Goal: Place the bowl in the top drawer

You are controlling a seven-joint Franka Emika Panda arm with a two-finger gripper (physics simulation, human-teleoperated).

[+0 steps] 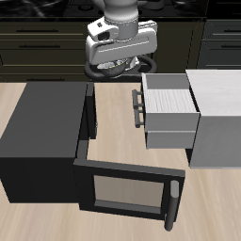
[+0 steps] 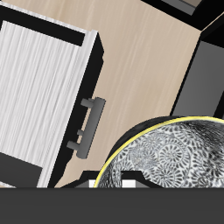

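Observation:
My gripper (image 1: 119, 62) hangs high over the back of the table, shut on the rim of the bowl (image 1: 111, 64), which is off the table. In the wrist view the bowl (image 2: 179, 157) is close up, its speckled shiny inside facing the camera. The top drawer (image 1: 170, 98) stands pulled out of the light grey cabinet (image 1: 218, 113), its pale ribbed inside bare and its dark bar handle (image 1: 139, 104) toward the table's middle. The drawer (image 2: 39, 87) and its handle (image 2: 87, 128) also show in the wrist view, beside the bowl and apart from it.
A dark box-shaped oven (image 1: 40, 132) stands across from the drawer. Its windowed door (image 1: 122, 193) with a bar handle (image 1: 172, 207) lies swung open near the table's front edge. Bare wooden tabletop (image 1: 115, 122) lies between the oven and the drawer.

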